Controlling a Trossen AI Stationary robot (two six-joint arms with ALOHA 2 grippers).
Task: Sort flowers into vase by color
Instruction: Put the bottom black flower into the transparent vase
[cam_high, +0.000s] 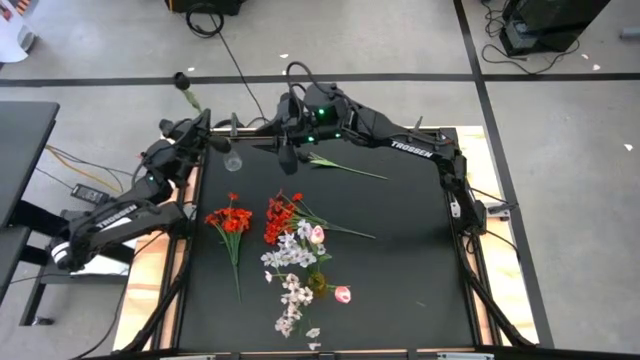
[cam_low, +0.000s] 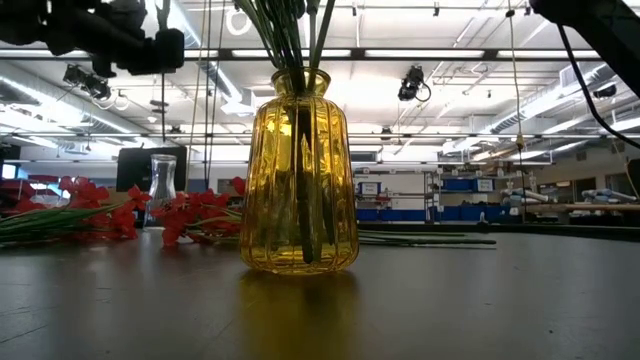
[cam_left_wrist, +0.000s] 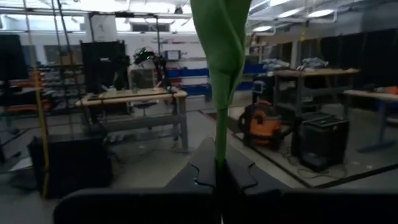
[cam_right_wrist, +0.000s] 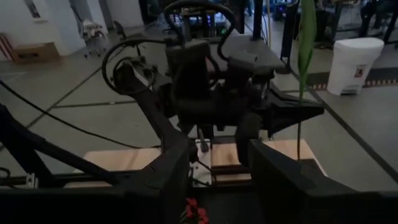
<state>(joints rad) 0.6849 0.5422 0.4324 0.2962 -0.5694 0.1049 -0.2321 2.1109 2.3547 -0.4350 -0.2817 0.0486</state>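
My left gripper (cam_high: 207, 122) stands at the table's far left corner, shut on a green stem with a long leaf (cam_right_wrist: 305, 37). My right gripper (cam_high: 288, 155) hovers open over the far middle of the table and holds nothing. Its wrist view looks at the left gripper (cam_right_wrist: 311, 112). A yellow glass vase (cam_low: 300, 170) with stems in it stands toward the near edge. A small clear vase (cam_high: 233, 160) stands at the far left. Red flowers (cam_high: 230, 218), white flowers (cam_high: 290, 255) and pink tulips (cam_high: 343, 294) lie on the dark mat. My left gripper pinches the green stem (cam_left_wrist: 219, 152) between its two shut fingers (cam_right_wrist: 292, 113), some way above the stem's lower end. The fingers come at it about level and lie across it. The stem stands upright, lifted clear, with its leaf above the fingers and a short length hanging below.
A leafy green stem (cam_high: 345, 165) lies on the mat at the far side, near my right gripper. The mat's right end (cam_high: 420, 260) has nothing lying on it. Wooden table edges (cam_high: 150, 270) frame the mat. Cables run over the floor beyond the far edge.
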